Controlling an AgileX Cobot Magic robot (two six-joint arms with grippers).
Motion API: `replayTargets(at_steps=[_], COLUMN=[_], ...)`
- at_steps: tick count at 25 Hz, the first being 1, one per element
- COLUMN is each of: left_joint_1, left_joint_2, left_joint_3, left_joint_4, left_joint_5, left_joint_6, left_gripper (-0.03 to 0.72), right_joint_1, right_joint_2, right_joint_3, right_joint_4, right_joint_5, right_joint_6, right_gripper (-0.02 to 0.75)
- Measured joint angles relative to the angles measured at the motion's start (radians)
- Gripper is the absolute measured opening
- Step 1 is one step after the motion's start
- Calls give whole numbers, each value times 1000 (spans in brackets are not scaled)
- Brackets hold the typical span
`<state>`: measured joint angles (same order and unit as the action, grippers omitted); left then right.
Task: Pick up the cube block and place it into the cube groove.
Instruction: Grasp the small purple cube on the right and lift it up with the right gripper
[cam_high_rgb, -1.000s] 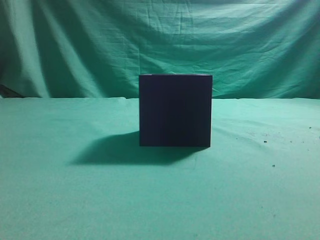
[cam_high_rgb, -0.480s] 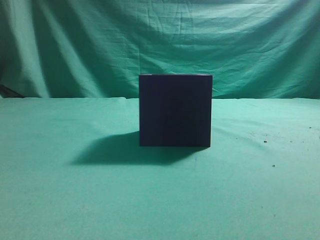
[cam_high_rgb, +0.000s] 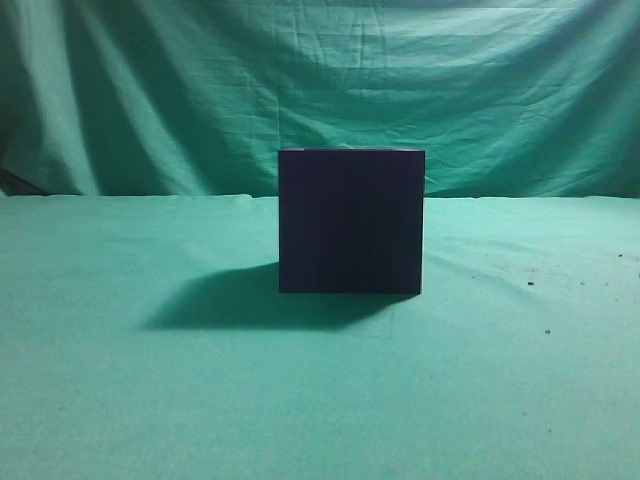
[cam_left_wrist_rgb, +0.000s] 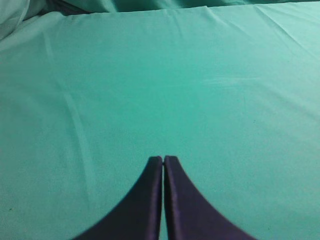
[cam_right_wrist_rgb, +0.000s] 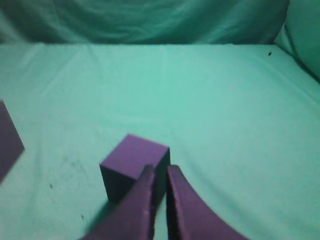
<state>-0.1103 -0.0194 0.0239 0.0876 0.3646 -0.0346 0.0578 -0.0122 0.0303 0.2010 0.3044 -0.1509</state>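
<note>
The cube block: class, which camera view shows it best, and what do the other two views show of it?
The right wrist view: the cube block sits on the cloth just beyond the right hand. The exterior and left wrist views show none of it.

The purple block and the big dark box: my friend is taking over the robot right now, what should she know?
Left gripper: shut, empty, over bare cloth.
Right gripper: nearly shut, empty, just in front of the cube block.
The block sits on the green cloth, not grasped.
The big dark box stands mid-table; its top recess is not visible.
Done: nothing yet. Left: open the right gripper, grab the block, carry it to the box top.
</note>
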Motion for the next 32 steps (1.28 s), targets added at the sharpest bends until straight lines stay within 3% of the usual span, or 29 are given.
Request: replayTargets(at_steps=[7,9,14,24,30,31,32], left_joint_1=[0,0,0,0,0,0,0], left_joint_2=[0,0,0,0,0,0,0], left_joint_3=[0,0,0,0,0,0,0], left_joint_4=[0,0,0,0,0,0,0], left_joint_5=[0,0,0,0,0,0,0], left_joint_6=[0,0,0,0,0,0,0], left_gripper=[0,0,0,0,0,0,0], right_joint_1=[0,0,0,0,0,0,0], right_joint_2=[0,0,80,598,834,877,914], right_joint_3=[0,-11,-190,-503,-687,-727,-759], right_joint_4=[266,295,308,280,264,246,221], right_joint_5=[-336,-353,-141,416,641,675,704], right_joint_6=[69,74,-9,-89,-181,-159,-113], right_gripper=[48,48,48,48,48,0,0])
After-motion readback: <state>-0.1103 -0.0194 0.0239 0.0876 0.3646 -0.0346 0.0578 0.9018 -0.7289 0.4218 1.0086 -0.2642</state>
